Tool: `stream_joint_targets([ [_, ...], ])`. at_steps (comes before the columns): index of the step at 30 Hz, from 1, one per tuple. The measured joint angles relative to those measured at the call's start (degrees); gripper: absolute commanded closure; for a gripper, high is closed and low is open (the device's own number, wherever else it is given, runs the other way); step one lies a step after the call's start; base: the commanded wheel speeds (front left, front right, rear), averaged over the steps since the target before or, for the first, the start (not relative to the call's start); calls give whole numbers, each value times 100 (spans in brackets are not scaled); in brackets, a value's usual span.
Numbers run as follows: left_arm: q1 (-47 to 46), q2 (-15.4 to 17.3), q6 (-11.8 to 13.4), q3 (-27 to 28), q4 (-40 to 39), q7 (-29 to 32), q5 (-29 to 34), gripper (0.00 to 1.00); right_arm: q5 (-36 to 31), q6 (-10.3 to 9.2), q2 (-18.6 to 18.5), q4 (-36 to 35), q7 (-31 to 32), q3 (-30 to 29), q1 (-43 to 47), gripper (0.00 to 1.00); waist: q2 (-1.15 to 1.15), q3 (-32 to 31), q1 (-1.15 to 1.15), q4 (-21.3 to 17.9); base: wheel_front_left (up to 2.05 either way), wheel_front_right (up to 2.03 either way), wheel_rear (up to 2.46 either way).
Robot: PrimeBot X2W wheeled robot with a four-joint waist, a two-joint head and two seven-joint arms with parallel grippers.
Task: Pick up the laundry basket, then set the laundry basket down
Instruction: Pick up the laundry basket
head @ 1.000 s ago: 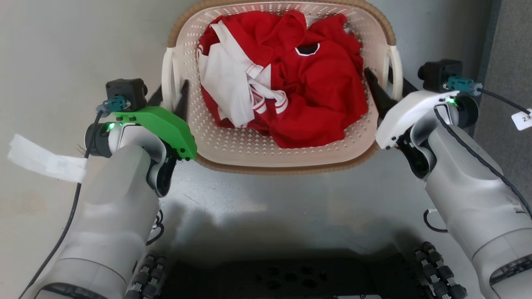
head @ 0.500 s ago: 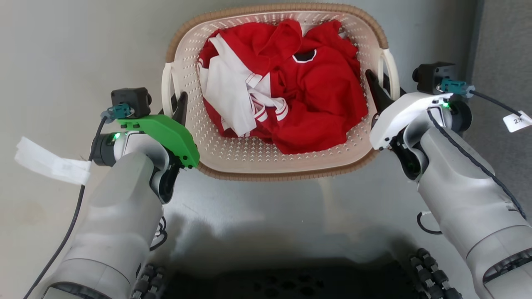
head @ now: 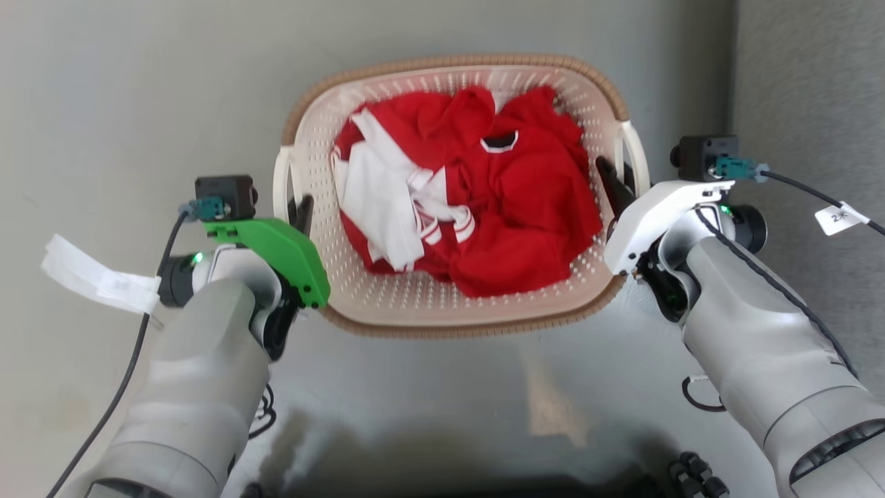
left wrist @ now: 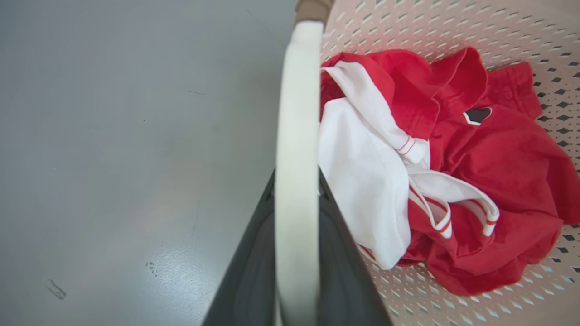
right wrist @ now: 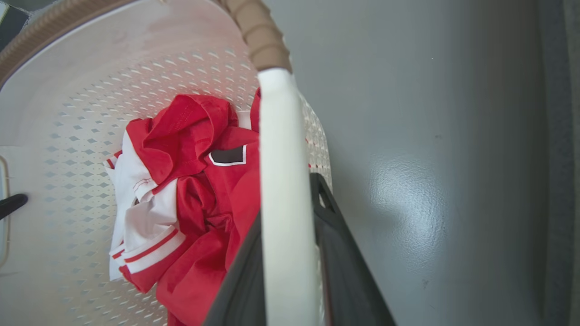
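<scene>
The laundry basket [head: 456, 66] is cream-white and perforated with a brown woven rim, and sits mid-frame in the head view with red and white clothes [head: 477, 200] inside. My left gripper [head: 294, 207] is shut on the basket's left loop handle [head: 280, 183]. In the left wrist view that white handle [left wrist: 297, 158] runs between the two dark fingers [left wrist: 253, 271]. My right gripper [head: 612, 183] is shut on the right loop handle [head: 636, 155]. The right wrist view shows this handle [right wrist: 281, 181] clamped between the fingers [right wrist: 340, 253]. Whether the basket's base touches the floor is hidden.
Grey floor [head: 138, 83] surrounds the basket. A darker carpeted strip [head: 809, 104] runs along the right edge. White paper tags hang from the left wrist cable [head: 97, 280] and the right wrist cable [head: 840, 218]. Wheels of my base [head: 691, 474] show at the bottom edge.
The whole head picture has shifted: basket and both arms sit lower in it and look smaller, and my dark base has nearly left the bottom edge. Both grippers keep hold of the handles.
</scene>
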Motion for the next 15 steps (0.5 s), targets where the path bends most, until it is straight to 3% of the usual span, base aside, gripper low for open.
stream_joint_targets([
  [15,307,-18,-94,-164,252,612,-335,100,595,5,136,412,697,135,139,100,0,-1155,0,-121,0,0,0],
])
